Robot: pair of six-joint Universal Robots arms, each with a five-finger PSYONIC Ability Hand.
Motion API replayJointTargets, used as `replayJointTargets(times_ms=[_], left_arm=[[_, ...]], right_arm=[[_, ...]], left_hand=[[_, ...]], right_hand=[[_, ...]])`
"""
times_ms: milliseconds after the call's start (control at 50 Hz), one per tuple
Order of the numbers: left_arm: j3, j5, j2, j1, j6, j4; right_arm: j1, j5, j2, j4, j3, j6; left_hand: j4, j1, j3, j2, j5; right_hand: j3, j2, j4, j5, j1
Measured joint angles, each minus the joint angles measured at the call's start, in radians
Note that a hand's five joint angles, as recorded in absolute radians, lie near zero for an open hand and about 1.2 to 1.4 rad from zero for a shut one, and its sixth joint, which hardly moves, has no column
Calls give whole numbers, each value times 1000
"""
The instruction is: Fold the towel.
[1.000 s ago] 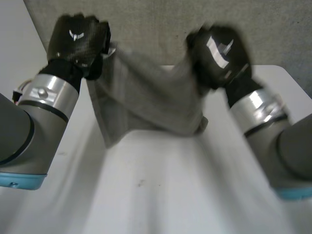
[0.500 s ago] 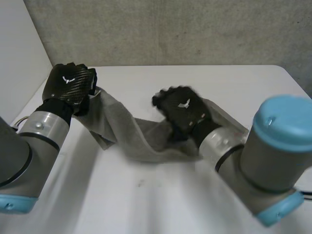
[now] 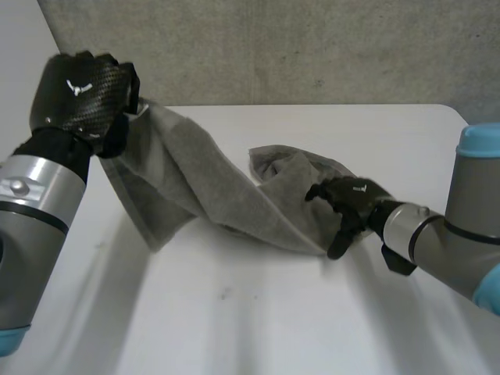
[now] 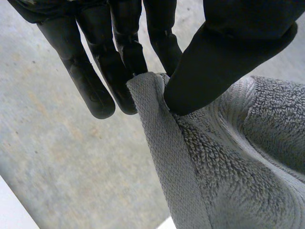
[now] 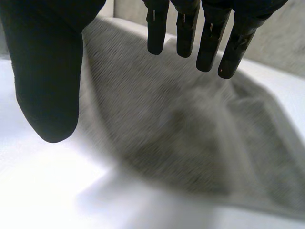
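— What carries everything here?

— A flat white table (image 3: 258, 328) with a smooth top. Its rounded far corner lies beyond the towel, on the robot's right.

— And what lies on it?

— A grey terry-cloth towel (image 3: 211, 187), only in part. Its crumpled, bunched end rests on the table top. From there the cloth runs as a twisted band towards the robot's left and slopes up off the surface. I cannot tell whether the corner hanging below that raised end touches the table.

— Anything else?

— A small dark speck (image 3: 225, 294), on the near side of the towel, apart from it.
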Motion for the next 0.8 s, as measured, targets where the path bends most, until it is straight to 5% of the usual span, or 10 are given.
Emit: replayJointTargets(times_ms=[240, 380, 560, 580, 620, 800], left_arm=[[63, -7, 46, -54, -34, -9], [68, -10, 70, -68, -51, -9], [56, -12, 93, -65, -56, -9], [55, -12, 95, -63, -57, -9], [54, -12, 98, -61, -58, -9], [38, -9, 94, -21, -60, -8]], right_arm=[[7, -32, 55, -145, 85, 180], [28, 67, 157, -288, 40, 257], [39, 191, 284, -351, -63, 265], [37, 193, 284, -351, -67, 265], [35, 195, 273, -350, -67, 264], [-17, 179, 32, -353, -43, 201]], left_hand=[[0, 0, 0, 0, 0], [0, 0, 0, 0, 0], [0, 2, 0, 0, 0], [0, 2, 1, 0, 0], [0, 2, 1, 0, 0], [0, 2, 1, 0, 0]], right_hand=[[0, 0, 0, 0, 0], [116, 89, 118, 121, 91], [555, 551, 555, 535, 467], [772, 767, 774, 753, 650], [862, 849, 866, 841, 697], [878, 855, 885, 855, 697]])
